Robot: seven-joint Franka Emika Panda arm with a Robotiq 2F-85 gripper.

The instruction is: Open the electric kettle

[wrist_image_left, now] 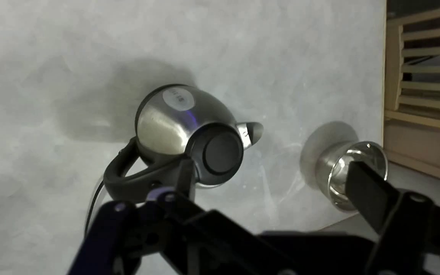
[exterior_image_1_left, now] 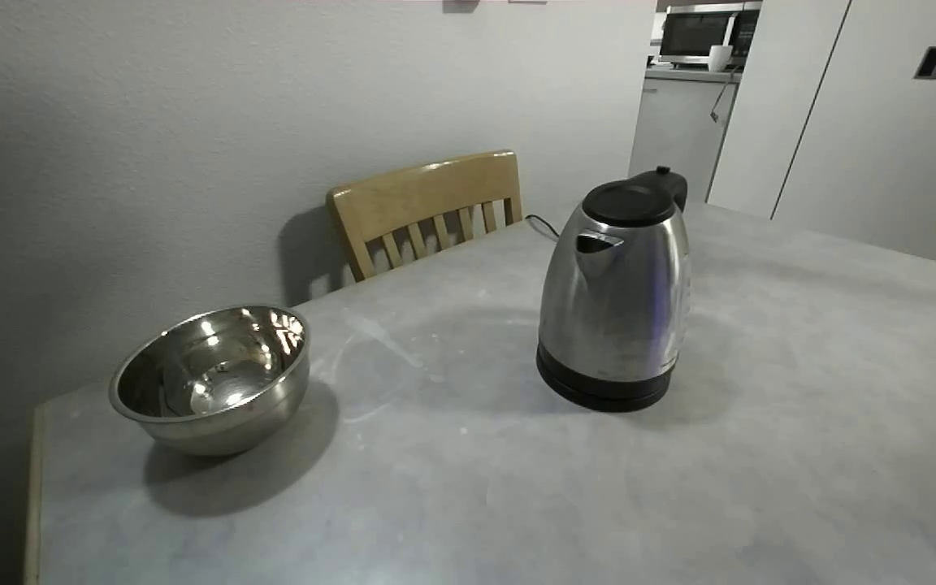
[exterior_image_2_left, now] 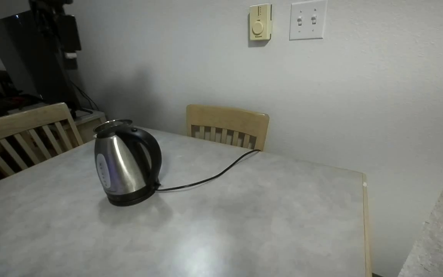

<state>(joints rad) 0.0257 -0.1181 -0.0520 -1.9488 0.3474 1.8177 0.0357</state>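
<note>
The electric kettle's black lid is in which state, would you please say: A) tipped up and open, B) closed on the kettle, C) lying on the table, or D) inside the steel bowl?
B, since an exterior view shows the black lid seated flat across the top of the electric kettle.

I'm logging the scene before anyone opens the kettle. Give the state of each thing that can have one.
Kettle, standing upright.
Lid, shut.
Pincer, wide open, holding nothing.
Bowl, open side up.
Cord, joined to the kettle, far end out of sight.
Light switches, both flipped up.
Thermostat, setting unreadable.
Microwave, too distant to tell whether shut.
</note>
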